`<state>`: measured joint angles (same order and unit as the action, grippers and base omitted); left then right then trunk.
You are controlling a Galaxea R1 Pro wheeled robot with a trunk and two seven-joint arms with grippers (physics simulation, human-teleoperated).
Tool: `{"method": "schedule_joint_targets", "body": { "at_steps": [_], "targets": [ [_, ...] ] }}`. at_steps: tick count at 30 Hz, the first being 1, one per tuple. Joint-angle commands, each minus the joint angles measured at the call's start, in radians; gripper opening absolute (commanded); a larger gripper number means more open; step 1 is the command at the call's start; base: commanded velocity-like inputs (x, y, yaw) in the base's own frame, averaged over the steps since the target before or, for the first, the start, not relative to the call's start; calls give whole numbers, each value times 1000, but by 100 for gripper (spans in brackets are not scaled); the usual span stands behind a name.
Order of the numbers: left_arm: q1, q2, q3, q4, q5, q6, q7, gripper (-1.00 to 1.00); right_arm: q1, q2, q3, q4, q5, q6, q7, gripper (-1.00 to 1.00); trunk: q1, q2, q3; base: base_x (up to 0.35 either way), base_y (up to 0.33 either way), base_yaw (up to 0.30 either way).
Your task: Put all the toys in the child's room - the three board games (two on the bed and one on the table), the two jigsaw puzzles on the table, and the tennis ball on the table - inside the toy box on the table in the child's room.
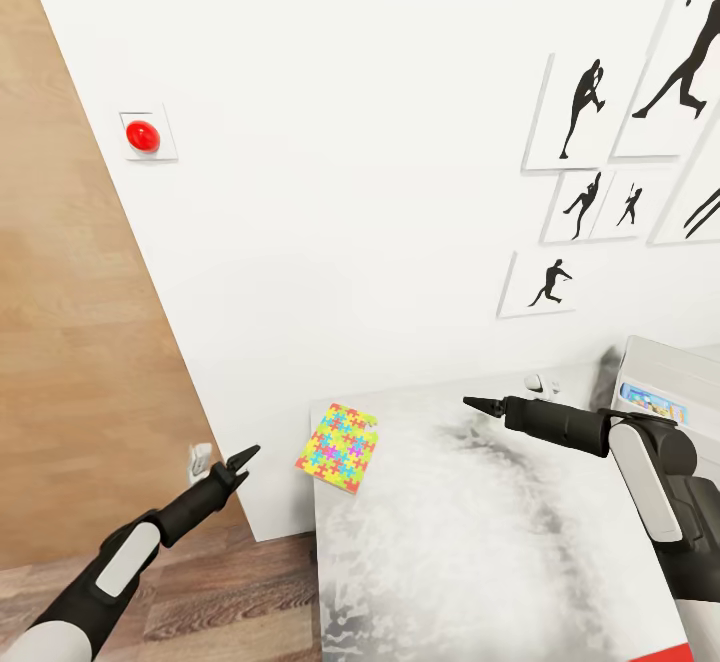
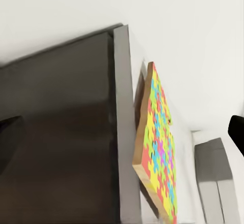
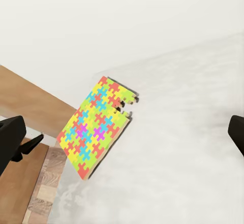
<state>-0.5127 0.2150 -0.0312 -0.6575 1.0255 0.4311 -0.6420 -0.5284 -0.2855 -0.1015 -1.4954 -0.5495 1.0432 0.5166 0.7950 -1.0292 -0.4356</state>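
Multicoloured jigsaw puzzle [image 1: 338,447], thin flat square, overhanging the table [image 1: 480,552] corner, toy box [image 1: 660,382] far right

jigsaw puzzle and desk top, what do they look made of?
Jigsaw puzzle: probably card or thin wood, since a tan, wood-coloured edge shows in the left wrist view under a matte printed face of bright interlocking pieces.
Desk top: light grey with cloudy marbling, likely laminate or a stone look; the render leaves this open.

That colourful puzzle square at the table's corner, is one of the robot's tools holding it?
No. The jigsaw puzzle lies at the table corner, overhanging its edge. The left tool and the right tool are both apart from it and hold nothing.
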Motion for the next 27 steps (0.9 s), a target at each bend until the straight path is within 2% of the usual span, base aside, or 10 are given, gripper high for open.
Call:
{"method": "schedule_joint_targets", "body": {
  "at_steps": [1,12,27],
  "targets": [
    [-1,-6,-3,11,12,6,0,100,-1,0,-2,0,8,4,10,100,0,-1,-1,0,0,0],
    [-1,-33,0,52,11,6,5,100,-1,-1,-3,0,8,4,10,100,0,-1,-1,0,0,0],
    [-1,-40,2,63,11,8,9,100,-1,-1,-3,0,8,4,10,100,0,-1,-1,0,0,0]
  ]
}}
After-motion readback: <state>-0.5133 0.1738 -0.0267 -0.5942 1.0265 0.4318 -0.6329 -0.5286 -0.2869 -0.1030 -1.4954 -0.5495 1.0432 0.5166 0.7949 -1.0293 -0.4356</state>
